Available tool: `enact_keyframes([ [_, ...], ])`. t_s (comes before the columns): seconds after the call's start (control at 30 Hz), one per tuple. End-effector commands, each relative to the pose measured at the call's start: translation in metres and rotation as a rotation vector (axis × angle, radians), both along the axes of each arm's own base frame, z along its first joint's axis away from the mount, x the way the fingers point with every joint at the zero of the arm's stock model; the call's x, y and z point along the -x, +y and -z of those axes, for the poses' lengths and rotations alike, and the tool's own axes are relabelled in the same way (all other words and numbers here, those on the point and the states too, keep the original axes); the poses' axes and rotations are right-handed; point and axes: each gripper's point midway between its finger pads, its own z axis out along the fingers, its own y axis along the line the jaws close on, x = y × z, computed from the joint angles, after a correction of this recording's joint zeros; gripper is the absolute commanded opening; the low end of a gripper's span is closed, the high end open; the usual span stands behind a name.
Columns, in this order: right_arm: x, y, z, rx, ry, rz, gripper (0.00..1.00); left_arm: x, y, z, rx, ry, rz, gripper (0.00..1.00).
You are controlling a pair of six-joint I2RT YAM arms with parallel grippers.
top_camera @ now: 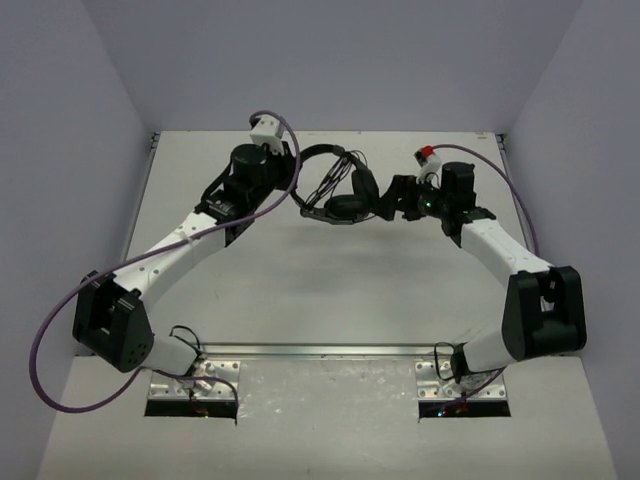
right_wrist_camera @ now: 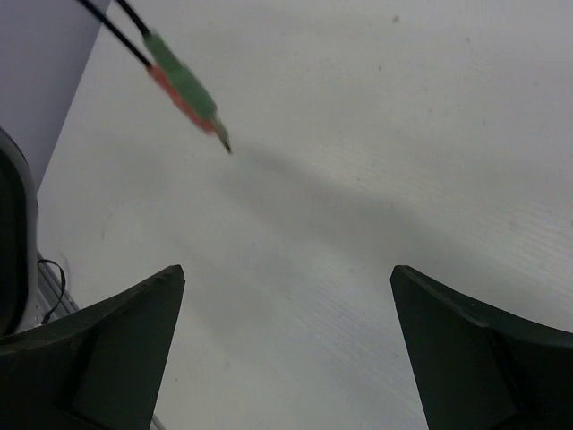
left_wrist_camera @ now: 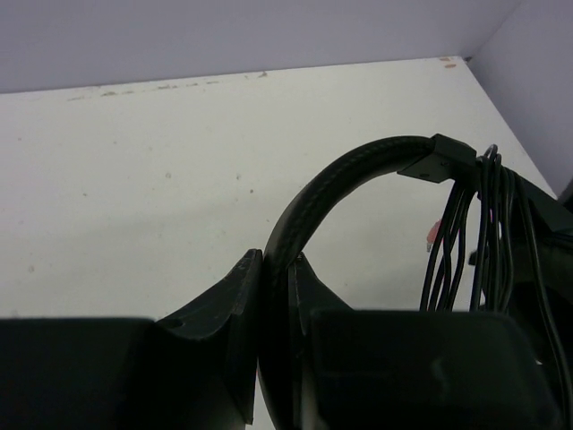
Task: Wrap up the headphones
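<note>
The white worktop (top_camera: 330, 290) fills the space between the walls. Both arms reach out from its near edge toward the far middle. The left arm (top_camera: 190, 245) comes in from the left and the right arm (top_camera: 500, 250) from the right, and the headphones (top_camera: 345, 195) sit between their tips.

The left fingers (left_wrist_camera: 228, 305) are clenched on the headband (left_wrist_camera: 358, 166), pinching it across its width. From that grip the band arches up and off to the right, clear of the worktop there. I cannot tell whether the earcups (top_camera: 350, 207) rest on the surface.

Several loops of the thin black cable (left_wrist_camera: 488, 233) hang bunched at the right-hand end of the band.

The right fingers (right_wrist_camera: 116, 349) stand spread wide, grasping nothing, just right of the earcups. The cable's loose end, a green and a red plug (right_wrist_camera: 183, 90), hangs blurred in the air just ahead of them and a little to the left, tips pointing down to the right.

I judge the right arm is much the nearer to that loose end. Any further winding depends on catching the tail along its slanted length.
</note>
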Motion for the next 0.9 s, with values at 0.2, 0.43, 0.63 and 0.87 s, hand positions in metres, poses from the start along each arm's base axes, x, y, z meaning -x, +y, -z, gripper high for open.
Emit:
enact_keyframes([
  [0.2,0.05,-0.07,0.037,0.149,0.324,0.416,0.99,-0.03,-0.017,-0.052,-0.051,-0.151,0.152,0.0],
  [0.43,0.085,-0.106,0.014,0.281,0.342,0.559,0.99,-0.027,-0.038,-0.025,-0.093,-0.097,0.299,0.0],
  [0.63,0.105,-0.111,-0.033,0.295,0.17,0.52,0.99,-0.019,-0.066,-0.007,-0.151,-0.114,0.534,0.01],
  [0.87,0.122,-0.107,-0.071,0.24,0.039,0.495,0.99,0.009,-0.097,0.039,-0.139,-0.018,0.857,0.0],
])
